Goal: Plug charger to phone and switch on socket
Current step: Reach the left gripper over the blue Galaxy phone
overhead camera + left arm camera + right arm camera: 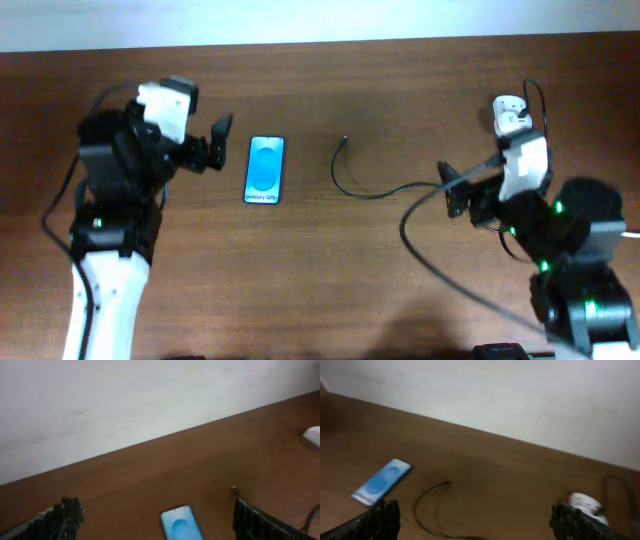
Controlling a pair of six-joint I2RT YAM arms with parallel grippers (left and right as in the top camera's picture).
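Charger (360,194): a thin black cable lying loose on the worktop (330,290). Its connector tip (344,142) points toward the far edge, just right of the phone (265,170) and not touching it. From the tip the cable curves down and runs right, toward the right gripper (450,190). The phone lies flat, screen up and lit. The left gripper (214,143) hovers just to its left, jaws spread and empty. The right gripper is likewise spread and holds nothing. The socket (511,113) shows as a white body at the far right, partly hidden behind the right arm, and its switches cannot be made out.

Judged step: picking up the connector, since nothing is plugged into the phone yet. The grasp would best fall on the cable right behind the tip, so the tip stays stiff and can be aimed. The printed name sits at the phone's near end, so the port is probably there. If so, the tip must be brought to that end before insertion. The left gripper looks well placed to brace the phone against sliding.
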